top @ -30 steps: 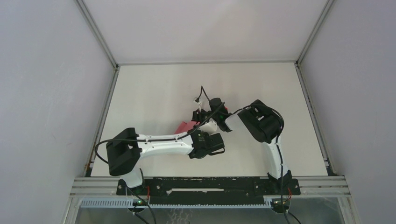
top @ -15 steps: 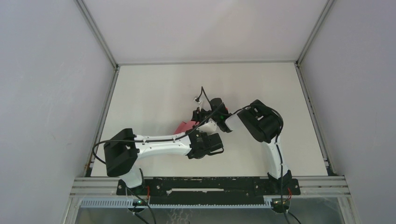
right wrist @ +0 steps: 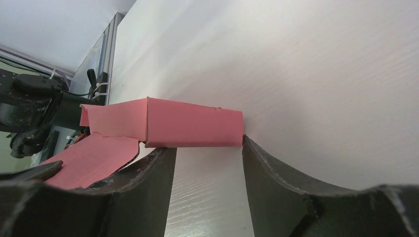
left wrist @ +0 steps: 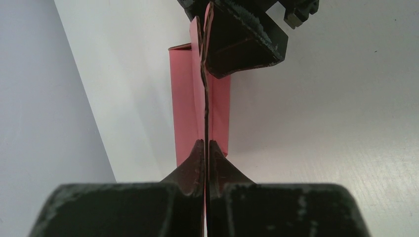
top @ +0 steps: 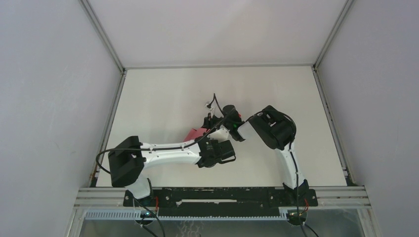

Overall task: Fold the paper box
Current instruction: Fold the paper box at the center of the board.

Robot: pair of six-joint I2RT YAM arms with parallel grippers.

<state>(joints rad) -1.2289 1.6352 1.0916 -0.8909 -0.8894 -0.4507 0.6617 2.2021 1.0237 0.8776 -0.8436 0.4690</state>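
From where I stand, the paper box (top: 194, 133) lies near the middle of the desk (top: 163, 98), mostly hidden under the two arms that meet over it. Only a pink corner shows from above.

The left tool (left wrist: 205, 145) is pinched shut on a thin upright flap of the paper box (left wrist: 217, 98). The card is seen edge-on, running straight out from between the closed tips. One finger of the other arm crowds in at the far end of that same flap.

The right tool (right wrist: 207, 145) stands with its jaws well apart, low over the desk (right wrist: 321, 74). A folded panel of the paper box (right wrist: 192, 128) sits right at its tips and spans the gap between them. One end of the panel touches the tip of the right-hand finger. I can't see any pinch there. A curved flap is held up off the desk by the left tool, to the left of that panel.

I judge the fold to be partway done: one wall is creased up and the flap beside it is already raised. The left tool looks to be anchoring the piece while the right one lines up on the panel.

The next move probably calls for the right tool to close on or push against that panel. The anchored flap must not tear or slip, since thin card buckles easily.
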